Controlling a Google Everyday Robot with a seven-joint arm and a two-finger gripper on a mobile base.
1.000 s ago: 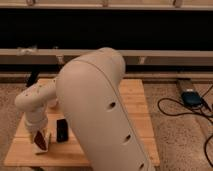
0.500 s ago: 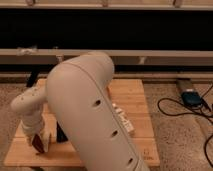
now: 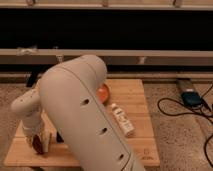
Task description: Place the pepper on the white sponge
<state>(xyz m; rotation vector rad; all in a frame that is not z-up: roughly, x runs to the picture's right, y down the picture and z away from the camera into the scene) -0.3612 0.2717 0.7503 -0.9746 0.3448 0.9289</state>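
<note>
The arm point(image 3: 85, 115) hides half the plate point(image 3: 104, 93); tool point(image 3: 41, 144) at table's point(image 3: 136, 102) near-left.

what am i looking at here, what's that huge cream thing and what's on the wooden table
The huge cream shape is a robot arm, seen very close by the one camera; where that camera is mounted is not known. The arm bends down to the left and ends in its gripper, low over the near left corner of the wooden table. Right at the gripper is a small dark red pepper; I cannot tell whether it is gripped. Also on the table are an orange plate and a white bottle, which seems to lie on its side. The arm hides much of the table. Cables run across the floor on the right.
</note>
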